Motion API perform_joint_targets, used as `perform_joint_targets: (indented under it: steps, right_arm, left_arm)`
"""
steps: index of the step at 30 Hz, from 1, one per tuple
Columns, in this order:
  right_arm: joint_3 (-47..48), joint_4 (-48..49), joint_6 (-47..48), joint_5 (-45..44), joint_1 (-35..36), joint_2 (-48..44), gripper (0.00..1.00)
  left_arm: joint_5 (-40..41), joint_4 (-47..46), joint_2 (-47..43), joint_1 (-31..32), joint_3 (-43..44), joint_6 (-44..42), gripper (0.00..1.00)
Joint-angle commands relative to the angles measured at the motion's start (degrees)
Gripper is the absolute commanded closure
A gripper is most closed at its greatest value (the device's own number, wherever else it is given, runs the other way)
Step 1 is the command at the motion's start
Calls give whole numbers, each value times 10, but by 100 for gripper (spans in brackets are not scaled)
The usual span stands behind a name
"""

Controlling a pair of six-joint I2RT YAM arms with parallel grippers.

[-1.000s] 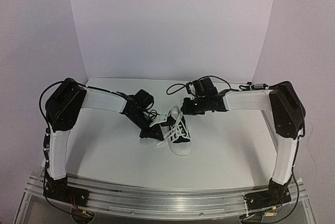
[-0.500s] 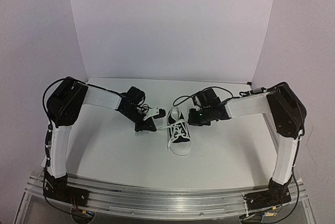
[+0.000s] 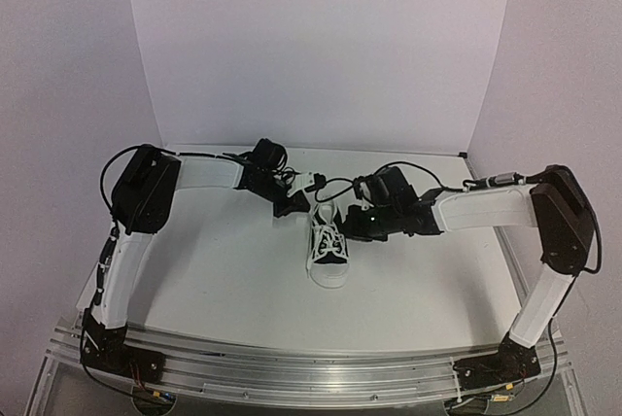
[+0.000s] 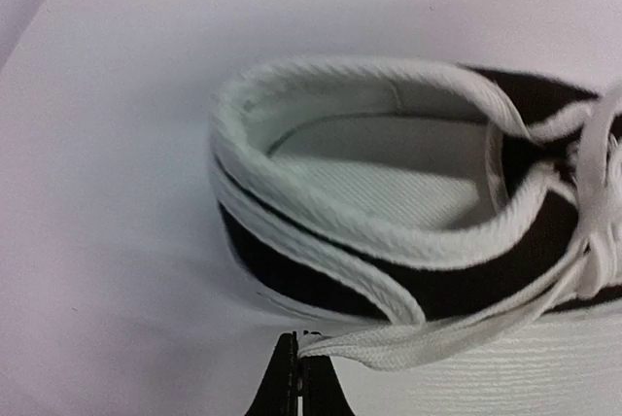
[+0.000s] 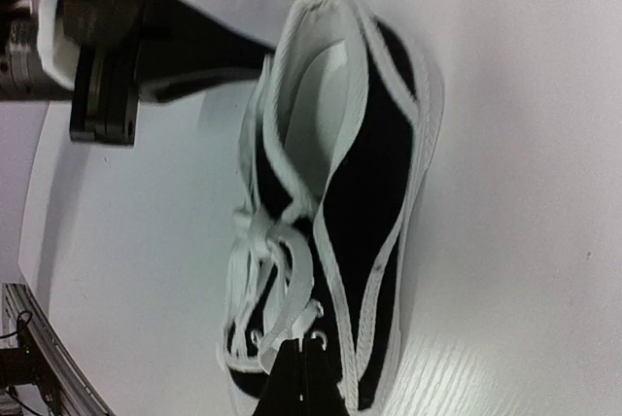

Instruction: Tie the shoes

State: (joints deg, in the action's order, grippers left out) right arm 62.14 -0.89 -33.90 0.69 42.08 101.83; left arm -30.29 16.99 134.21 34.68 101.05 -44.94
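A small black sneaker (image 3: 328,249) with white toe cap, sole and laces stands mid-table, toe toward the arms. My left gripper (image 3: 295,208) sits just left of its heel, shut on a white lace (image 4: 428,343) that runs from the fingertips (image 4: 292,377) back along the shoe (image 4: 408,241). From the right, my right gripper (image 3: 352,226) reaches the shoe's upper. Over the eyelets it (image 5: 303,358) is shut on a lace loop (image 5: 296,294) of the shoe (image 5: 369,202).
White walls enclose the table at the back and both sides. Black cables loop over both wrists above the shoe. The left arm's body (image 5: 107,37) shows beyond the heel in the right wrist view. An aluminium rail (image 3: 311,367) runs along the near edge.
The left gripper has moved back from the shoe's left side to its heel, drawing its lace along. The right gripper has come forward onto the laces. The shoe turned slightly.
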Motion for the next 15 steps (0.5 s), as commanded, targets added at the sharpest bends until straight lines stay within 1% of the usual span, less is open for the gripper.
perform_joint_targets:
  steps: [1,8,15]
  right_arm:
    - [-30,-1,-42,0,19,-25,100]
    - [-49,-24,-50,19,41,-37,100]
    - [-28,-25,-36,35,60,-15,100]
  left_arm:
    - [16,-40,22,-1,64,9,100]
    - [18,-70,31,4,80,13,100]
    - [22,-107,44,14,76,23,100]
